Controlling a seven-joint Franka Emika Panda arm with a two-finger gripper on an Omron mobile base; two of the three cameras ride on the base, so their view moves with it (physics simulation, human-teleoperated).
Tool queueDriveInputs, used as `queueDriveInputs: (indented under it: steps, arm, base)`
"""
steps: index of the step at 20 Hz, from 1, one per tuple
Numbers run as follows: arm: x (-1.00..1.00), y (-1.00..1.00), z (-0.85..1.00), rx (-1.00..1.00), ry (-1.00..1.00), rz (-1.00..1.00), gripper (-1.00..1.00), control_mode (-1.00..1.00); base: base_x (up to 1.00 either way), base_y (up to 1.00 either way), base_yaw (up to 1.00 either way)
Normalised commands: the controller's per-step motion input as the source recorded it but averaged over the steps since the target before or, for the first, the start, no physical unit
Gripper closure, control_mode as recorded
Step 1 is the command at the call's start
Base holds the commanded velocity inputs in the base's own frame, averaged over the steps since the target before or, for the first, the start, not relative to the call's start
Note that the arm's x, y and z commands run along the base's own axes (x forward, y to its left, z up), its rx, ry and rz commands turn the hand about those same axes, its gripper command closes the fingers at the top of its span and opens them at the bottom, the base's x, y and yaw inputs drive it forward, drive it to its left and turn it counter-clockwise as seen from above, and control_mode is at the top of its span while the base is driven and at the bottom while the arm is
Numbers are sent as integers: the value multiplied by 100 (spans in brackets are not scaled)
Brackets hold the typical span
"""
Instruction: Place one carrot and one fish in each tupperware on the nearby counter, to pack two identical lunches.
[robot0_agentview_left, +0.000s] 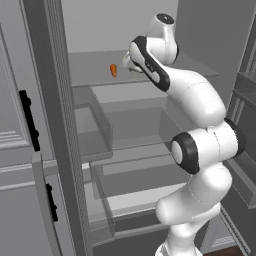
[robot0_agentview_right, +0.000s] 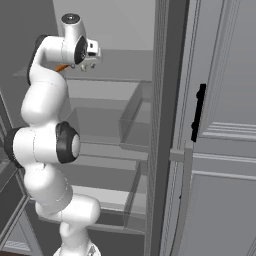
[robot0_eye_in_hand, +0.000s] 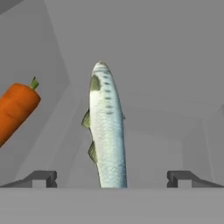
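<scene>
We're inside the open fridge (robot0_agentview_left: 150, 125), all grey walls and clear shelving, with its door (robot0_agentview_right: 220, 150) swung wide and a black handle (robot0_agentview_right: 199, 112) standing out on the panelled front beside it. The white arm (robot0_agentview_left: 200, 150) climbs up in front of the shelves and bends over the top, reaching onto the upper shelf (robot0_agentview_left: 95, 67). Below that shelf sit see-through drawers (robot0_agentview_left: 92, 132), stacked one level under another.

Up on that top shelf, here's the fish (robot0_eye_in_hand: 106, 127), silvery-blue with dark spots along its back and small greenish fins, lying lengthwise straight away from the hand camera. The tail end runs down out of the bottom of the hand view, so where it stops I can't tell.

Beside it, off to one side and apart from it, lies the carrot (robot0_eye_in_hand: 16, 111), orange with a little green stub at the top; from the left base view it shows as a small orange shape (robot0_agentview_left: 113, 70) on the shelf just beside the hand.

And the gripper (robot0_eye_in_hand: 111, 178): spread wide, nothing clamped. The two dark fingertips (robot0_eye_in_hand: 41, 178) stand on either side of the fish, well clear of its flanks, with the fish lined up in the gap.
</scene>
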Motion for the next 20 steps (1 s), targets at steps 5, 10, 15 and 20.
queueDriveInputs:
  steps: [5,10,15,20]
  arm:
    - [6,29,-33,0,-13,4,-100,-100]
    - [36,12,-5,0,0,5,-100,-100]
    - [36,0,4,0,4,0,-100,-100]
    - [33,5,-16,-1,0,0,-100,-100]
  base:
    - [0,0,0]
    - [0,0,0]
    - [0,0,0]
    - [0,0,0]
